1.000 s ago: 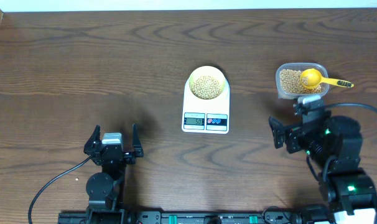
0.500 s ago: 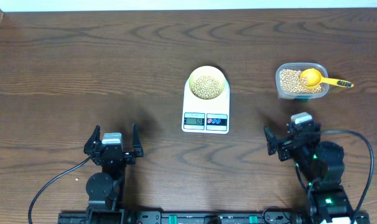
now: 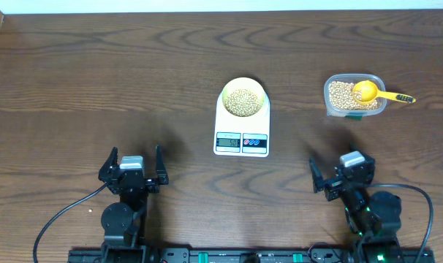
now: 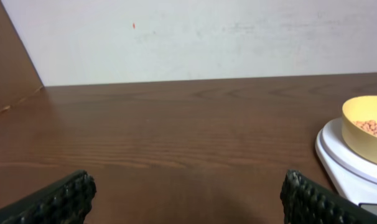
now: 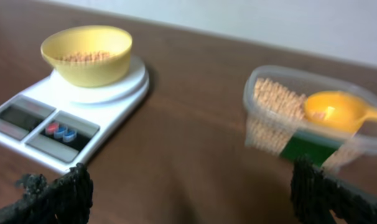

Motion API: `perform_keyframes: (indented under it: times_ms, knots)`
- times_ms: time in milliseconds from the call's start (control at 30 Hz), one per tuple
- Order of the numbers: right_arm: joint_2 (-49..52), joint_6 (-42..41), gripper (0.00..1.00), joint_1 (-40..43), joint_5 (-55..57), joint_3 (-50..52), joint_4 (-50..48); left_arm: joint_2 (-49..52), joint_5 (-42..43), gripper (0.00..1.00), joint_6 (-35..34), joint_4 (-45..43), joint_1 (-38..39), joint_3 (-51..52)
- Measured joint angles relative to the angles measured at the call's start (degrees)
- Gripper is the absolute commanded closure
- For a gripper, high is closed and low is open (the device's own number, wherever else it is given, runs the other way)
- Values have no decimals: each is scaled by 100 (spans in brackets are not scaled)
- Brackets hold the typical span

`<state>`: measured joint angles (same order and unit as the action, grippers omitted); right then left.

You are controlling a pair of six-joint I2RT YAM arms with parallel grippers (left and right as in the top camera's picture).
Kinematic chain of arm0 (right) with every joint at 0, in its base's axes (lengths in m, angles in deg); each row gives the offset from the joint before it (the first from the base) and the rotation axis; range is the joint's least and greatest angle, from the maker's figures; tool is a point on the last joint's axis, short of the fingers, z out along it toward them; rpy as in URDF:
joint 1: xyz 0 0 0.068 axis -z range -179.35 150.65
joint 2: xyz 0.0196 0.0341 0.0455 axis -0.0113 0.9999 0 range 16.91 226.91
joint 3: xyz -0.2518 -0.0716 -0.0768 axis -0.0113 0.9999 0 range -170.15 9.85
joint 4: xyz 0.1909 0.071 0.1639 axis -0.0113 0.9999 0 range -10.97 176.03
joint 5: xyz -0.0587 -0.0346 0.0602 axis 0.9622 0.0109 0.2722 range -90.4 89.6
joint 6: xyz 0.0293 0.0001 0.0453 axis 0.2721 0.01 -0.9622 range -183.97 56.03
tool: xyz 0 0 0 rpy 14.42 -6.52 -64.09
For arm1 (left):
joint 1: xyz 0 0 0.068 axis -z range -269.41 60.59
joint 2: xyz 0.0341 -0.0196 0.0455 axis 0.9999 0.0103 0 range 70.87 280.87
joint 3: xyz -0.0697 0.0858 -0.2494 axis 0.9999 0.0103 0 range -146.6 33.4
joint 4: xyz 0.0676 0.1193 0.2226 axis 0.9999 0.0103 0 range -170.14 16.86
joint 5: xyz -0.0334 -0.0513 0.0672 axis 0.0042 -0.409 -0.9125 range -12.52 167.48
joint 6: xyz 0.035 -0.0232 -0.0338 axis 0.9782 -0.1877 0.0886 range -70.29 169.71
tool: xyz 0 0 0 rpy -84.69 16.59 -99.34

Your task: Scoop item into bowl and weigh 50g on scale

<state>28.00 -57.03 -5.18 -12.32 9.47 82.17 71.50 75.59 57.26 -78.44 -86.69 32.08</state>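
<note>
The bowl (image 3: 243, 88) of beans (image 3: 243, 101) sits on the scale (image 3: 241, 126), the scoop (image 3: 368, 92) lies in the tub (image 3: 327, 93), and the left gripper (image 3: 136, 152) and right gripper (image 3: 343, 169) hang open, empty, well apart from them; scooping looks done, so next comes checking the display (image 3: 228, 141), unreadable here

Your left gripper (image 3: 134, 164) sits low, on the robot side and left of the scale (image 3: 241, 128); your right gripper (image 3: 343, 175) mirrors it on the right. Both stand wide-jawed and empty.
</note>
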Motion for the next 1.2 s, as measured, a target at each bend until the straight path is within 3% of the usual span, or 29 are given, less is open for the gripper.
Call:
perform_keyframes:
  times_ms: [267, 1200]
  knots:
    - [-1005, 0, 1, -2, 35, 0, 2, 0, 0, 2, 0, 0, 0, 0]
    - [-1038, 0, 1, 127, 254, 0, 24, 0, 0, 2, 0, 0, 0, 0]
